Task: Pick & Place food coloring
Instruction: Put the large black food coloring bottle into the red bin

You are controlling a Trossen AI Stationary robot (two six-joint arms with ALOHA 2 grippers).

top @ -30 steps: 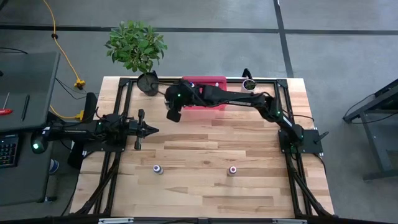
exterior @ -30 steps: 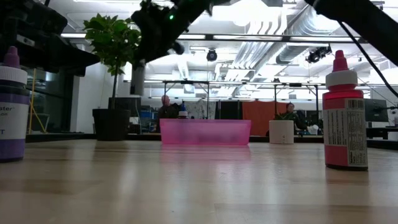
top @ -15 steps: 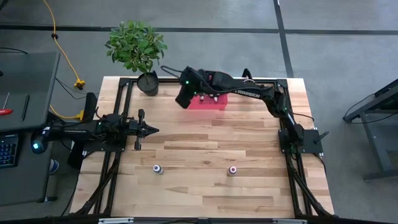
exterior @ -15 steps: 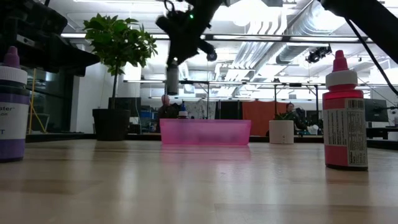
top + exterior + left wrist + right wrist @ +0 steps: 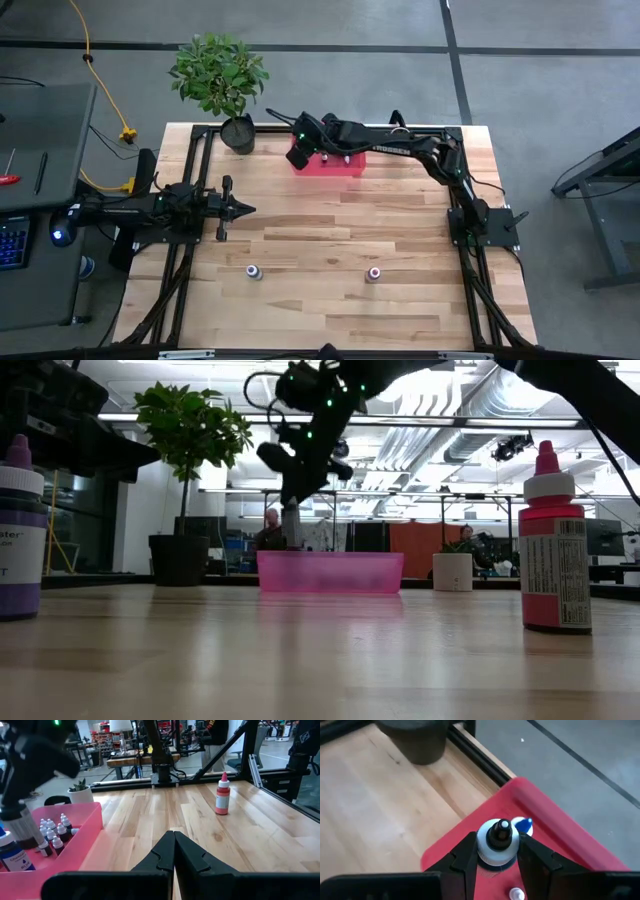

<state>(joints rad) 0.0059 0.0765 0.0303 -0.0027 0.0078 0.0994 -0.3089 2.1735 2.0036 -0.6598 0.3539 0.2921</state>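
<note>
The right gripper (image 5: pixel 497 851) hangs over the left end of the pink bin (image 5: pixel 345 166) at the table's far edge, its 2 fingers (image 5: pixel 465 855) clamped on a whitish bottle with a dark cap (image 5: pixel 498 840), held upright above the bin. From table height the bottle (image 5: pixel 291 526) shows just above the bin's rim (image 5: pixel 330 572). Inside the bin lie more food coloring bottles: a cluster of tiny whitish ones (image 5: pixel 54 831) and a larger blue-labelled bottle (image 5: pixel 11 855) (its blue tip also shows beside the held one). On the near part of the table (image 5: pixel 320 230), well apart, stand a purple bottle (image 5: pixel 254 271) and a pink-red bottle (image 5: pixel 374 272). The left gripper (image 5: pixel 173 851) waits at the table's left side, fingers pressed together, holding nothing.
</note>
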